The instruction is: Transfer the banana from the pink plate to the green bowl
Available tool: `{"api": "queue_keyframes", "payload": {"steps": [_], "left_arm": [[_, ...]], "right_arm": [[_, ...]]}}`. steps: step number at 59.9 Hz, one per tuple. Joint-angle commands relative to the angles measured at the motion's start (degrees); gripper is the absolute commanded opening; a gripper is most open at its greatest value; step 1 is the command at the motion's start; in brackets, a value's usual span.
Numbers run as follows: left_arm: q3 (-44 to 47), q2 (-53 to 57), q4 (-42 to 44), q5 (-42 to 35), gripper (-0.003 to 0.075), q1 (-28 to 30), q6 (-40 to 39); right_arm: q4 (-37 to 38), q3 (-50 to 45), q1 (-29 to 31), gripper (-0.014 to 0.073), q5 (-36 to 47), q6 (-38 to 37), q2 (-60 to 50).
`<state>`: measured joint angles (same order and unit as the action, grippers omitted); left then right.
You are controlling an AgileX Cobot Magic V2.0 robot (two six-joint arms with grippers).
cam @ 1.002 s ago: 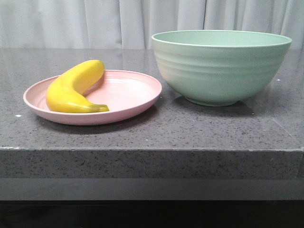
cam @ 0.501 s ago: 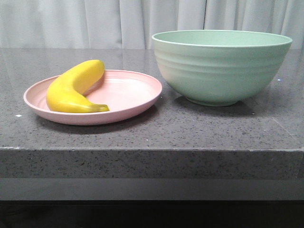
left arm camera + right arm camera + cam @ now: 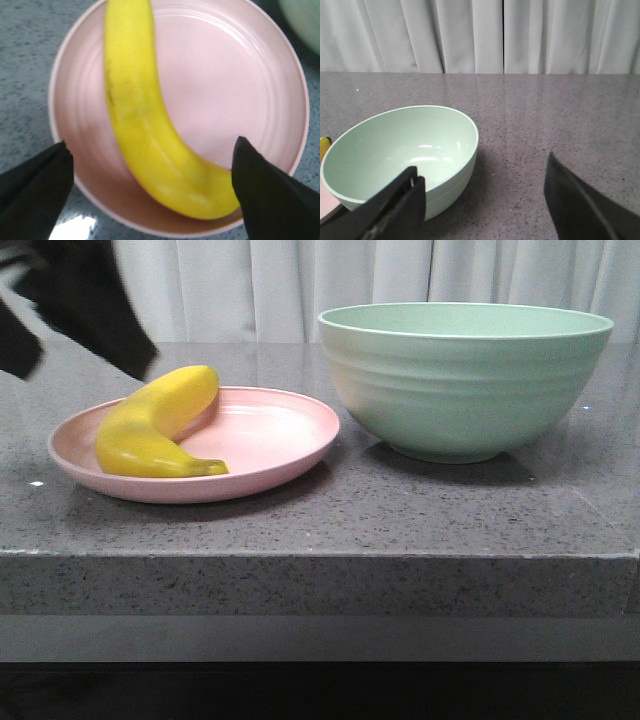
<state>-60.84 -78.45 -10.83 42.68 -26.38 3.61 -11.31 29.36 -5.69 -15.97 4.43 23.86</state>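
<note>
The yellow banana [image 3: 155,425] lies on the left side of the pink plate [image 3: 265,435], on the left of the grey table. The green bowl [image 3: 465,380] stands to the plate's right, empty inside as far as the right wrist view [image 3: 395,145] shows. My left gripper [image 3: 82,370] is open, above and behind the plate's left part, blurred. In the left wrist view the open left gripper [image 3: 150,150] straddles the banana [image 3: 145,130] over the plate [image 3: 225,85], not touching it. My right gripper [image 3: 485,170] is open and empty beside the bowl; it does not show in the front view.
The grey speckled table [image 3: 400,510] ends in a front edge close to the camera. A white curtain [image 3: 300,285] hangs behind it. A slice of the bowl [image 3: 305,20] shows just past the plate in the left wrist view.
My left gripper has come into the front view at the top left, above the plate. The banana, plate and bowl have not moved.
</note>
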Motion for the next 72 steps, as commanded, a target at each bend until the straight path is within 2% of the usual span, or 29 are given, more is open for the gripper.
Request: {"api": "queue_keyframes", "payload": {"steps": [1,43,50,64,72], "left_arm": [[-3.90,-2.14,-0.84,-2.08,0.0602,-1.52,-1.13],[-5.05,-9.54,-0.22,-5.07,0.0579,-1.61,-1.68],[-5.05,-9.54,0.62,-6.40,0.0512,-1.61,-1.68],[-5.05,-9.54,1.96,-12.00,0.0307,-1.48,-1.68],[-5.05,-9.54,2.09,-14.40,0.0239,-1.48,-1.84]], "right_arm": [[0.47,2.09,0.48,0.0521,3.30,0.49,0.68],[0.47,2.09,0.48,0.0521,3.11,0.49,0.68],[0.47,2.09,0.48,0.0521,3.11,0.49,0.68],[0.47,2.09,0.48,0.0521,3.11,0.49,0.68],[0.47,2.09,0.48,0.0521,3.00,0.49,0.68]]}}
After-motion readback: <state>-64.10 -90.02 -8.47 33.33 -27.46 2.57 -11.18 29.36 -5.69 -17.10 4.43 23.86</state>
